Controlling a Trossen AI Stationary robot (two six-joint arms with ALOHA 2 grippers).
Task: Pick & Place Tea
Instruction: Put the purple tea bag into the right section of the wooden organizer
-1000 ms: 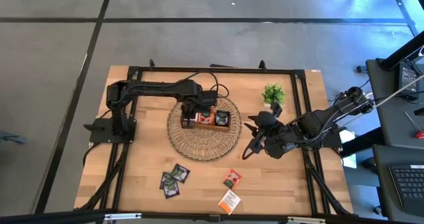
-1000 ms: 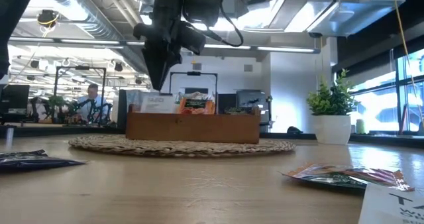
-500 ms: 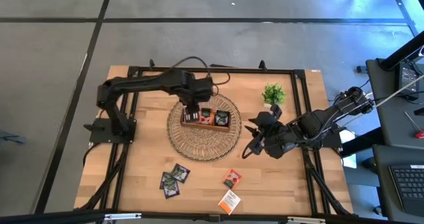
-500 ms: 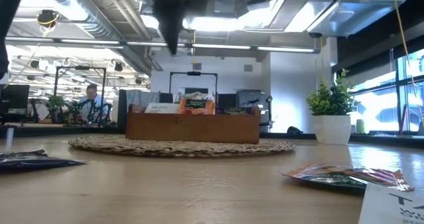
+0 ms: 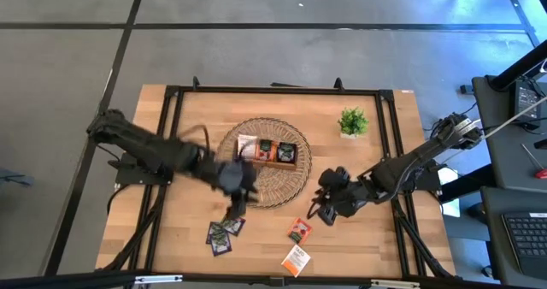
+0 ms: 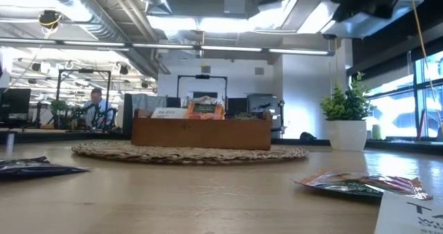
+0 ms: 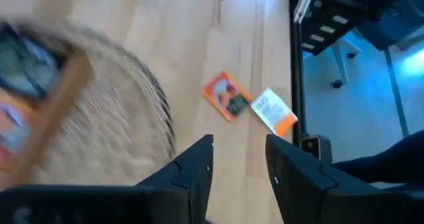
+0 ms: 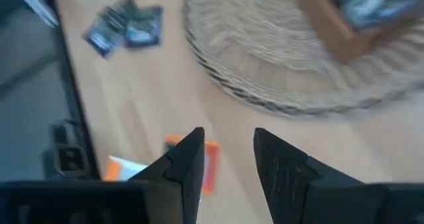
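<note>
Orange sachet (image 5: 299, 230) flat on counter (image 5: 359, 238), just ahead of right gripper (image 5: 320, 210), nearer arm, fingers spread, empty. Dark sachets (image 5: 224, 232) just beyond left gripper (image 5: 235, 212), likewise spread.

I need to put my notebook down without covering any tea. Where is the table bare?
The table is bare along its far edge behind the woven mat, and between the mat and the potted plant. The near edge is crowded: dark sachets, an orange sachet, a white-orange sachet, both grippers above.
</note>
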